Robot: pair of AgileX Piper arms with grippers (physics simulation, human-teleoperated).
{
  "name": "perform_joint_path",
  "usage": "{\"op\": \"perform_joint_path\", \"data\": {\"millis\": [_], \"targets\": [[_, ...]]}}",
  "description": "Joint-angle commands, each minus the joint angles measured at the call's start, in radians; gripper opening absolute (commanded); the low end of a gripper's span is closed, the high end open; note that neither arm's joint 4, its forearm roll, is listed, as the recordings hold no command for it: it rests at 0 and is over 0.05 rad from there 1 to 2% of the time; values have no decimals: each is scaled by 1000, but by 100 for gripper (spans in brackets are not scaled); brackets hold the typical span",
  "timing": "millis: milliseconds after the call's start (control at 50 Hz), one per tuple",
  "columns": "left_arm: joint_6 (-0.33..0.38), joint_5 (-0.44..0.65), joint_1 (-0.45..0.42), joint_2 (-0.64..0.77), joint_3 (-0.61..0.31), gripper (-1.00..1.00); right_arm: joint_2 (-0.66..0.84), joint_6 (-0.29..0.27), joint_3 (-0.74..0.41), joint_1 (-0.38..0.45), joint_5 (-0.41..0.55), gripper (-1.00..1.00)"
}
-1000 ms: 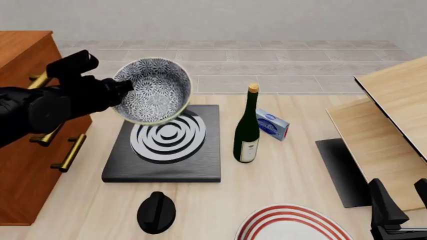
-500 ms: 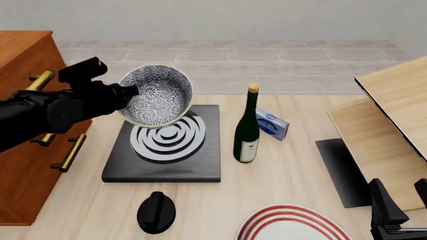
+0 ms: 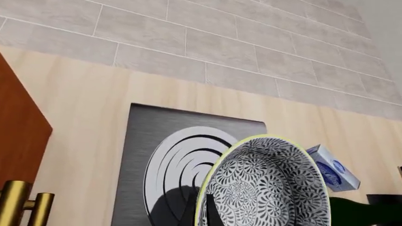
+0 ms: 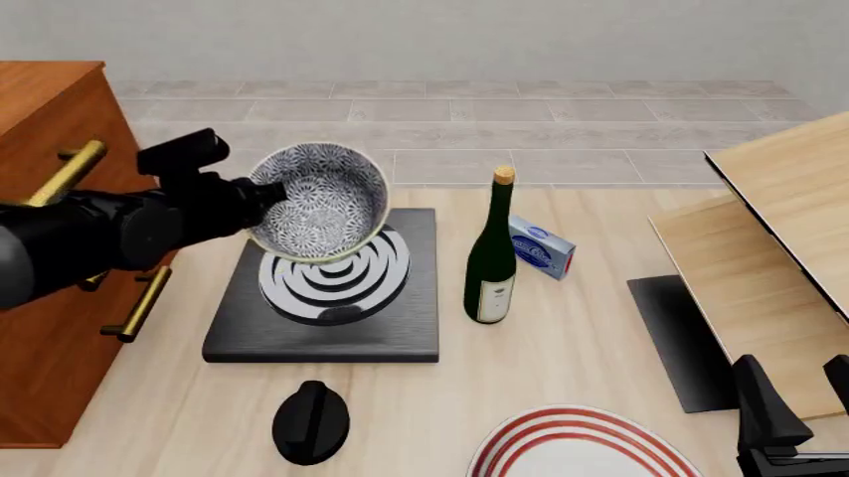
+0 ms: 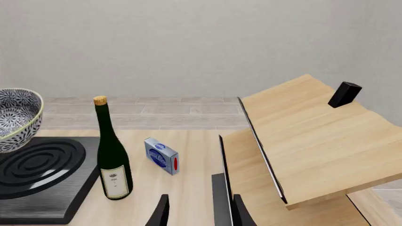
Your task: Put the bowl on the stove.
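The left gripper [image 4: 261, 196] is closed on the rim of the deep round ceramic bowl with grey-and-white floral pattern [image 4: 321, 203], holding it tilted in the air above the flat black square stove with light-grey burner rings [image 4: 332, 290], clear of its surface. The right gripper [image 5: 195, 212] hangs near the table's right side, fingers parted, holding nothing, well apart from the dark green corked bottle [image 4: 491, 252]

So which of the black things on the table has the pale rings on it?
The stove, the square slab under the held bowl. The knob and the mat are plain black.
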Motion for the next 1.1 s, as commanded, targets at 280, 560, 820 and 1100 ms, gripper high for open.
{"op": "perform_joint_path", "data": {"millis": [280,560,820,1100], "targets": [[-2,-36,-13,27,8,-100,0,0,0,0,0,100],[-7,-48,-21,47,0,-100,0,0,0,0,0,100],[-2,-57,-13,70,-5,-100,0,0,0,0,0,100],[5,-73,-5,95,-4,-100,0,0,0,0,0,100]]}}
